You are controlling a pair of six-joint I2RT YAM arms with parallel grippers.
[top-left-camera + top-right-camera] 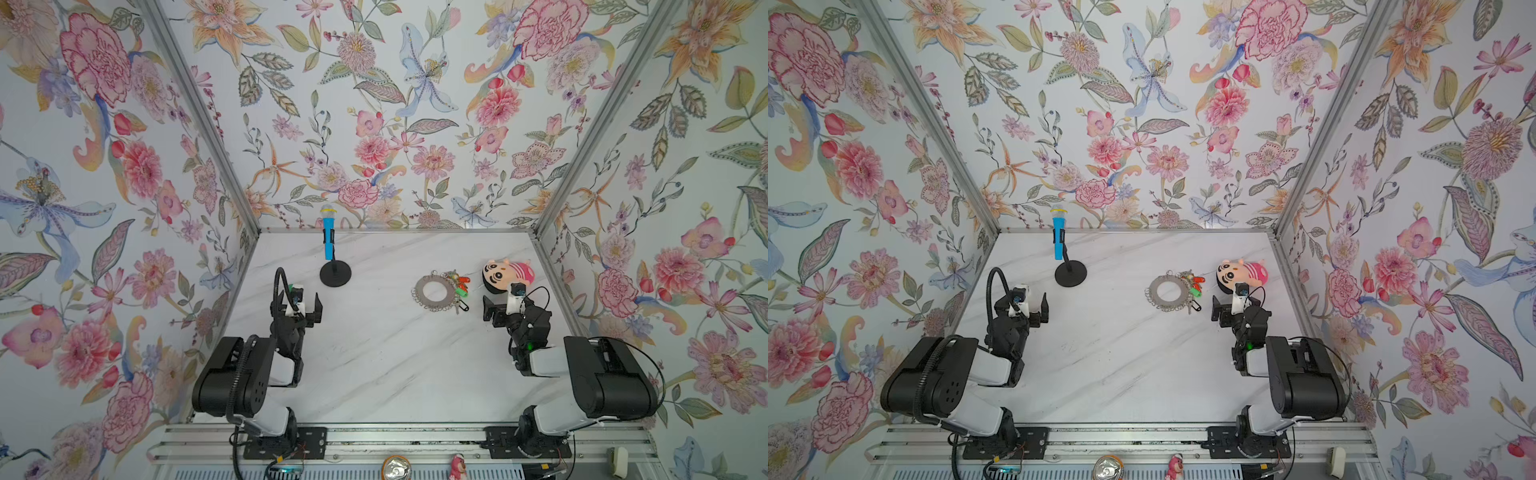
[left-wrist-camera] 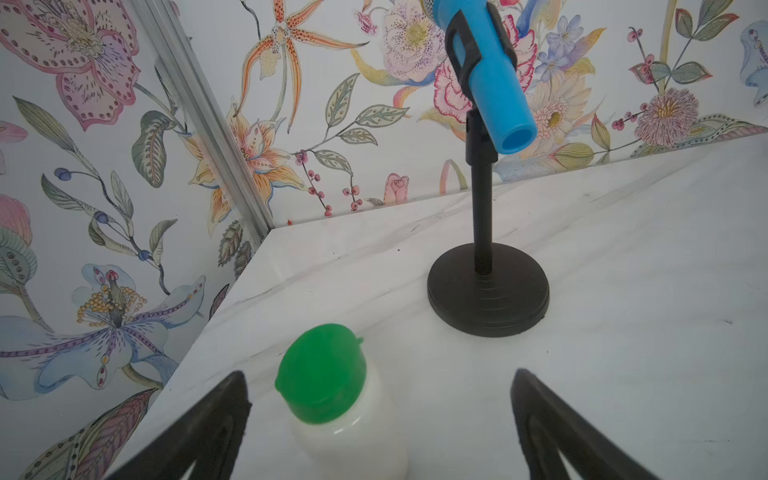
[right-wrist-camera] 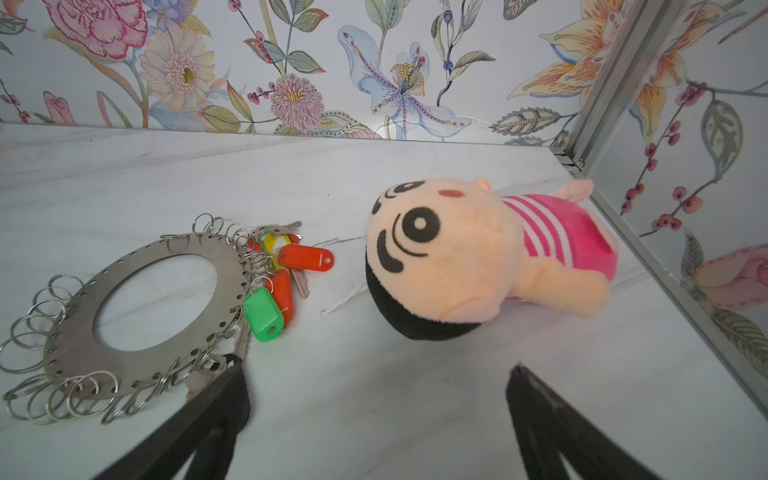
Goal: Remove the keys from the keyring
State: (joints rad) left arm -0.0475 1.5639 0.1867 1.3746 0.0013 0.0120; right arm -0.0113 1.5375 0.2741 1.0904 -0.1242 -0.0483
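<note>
While upright, green-capped bottle [image 2: 349, 432] near left tool [image 2: 380, 372].

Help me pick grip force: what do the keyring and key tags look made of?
The keyring looks like brushed metal: flat grey, dull sheen, punched rim holes. The key tags look like glossy plastic: saturated orange-red and green, soft highlights.

In the left wrist view the base of the white plastic bottle with a round green cap [image 2: 328, 374] runs off the picture's edge, as does the head of the blue toy microphone [image 2: 484, 70]. In both top views the left arm [image 1: 286, 328] hides nearly all of that bottle. The silver keys with orange-red and green plastic tags [image 1: 459, 284] are too small there to count. In the right wrist view one black finger [image 3: 216, 407] covers part of a key at the rim of the flat grey metal keyring disc [image 3: 124, 368].
</note>
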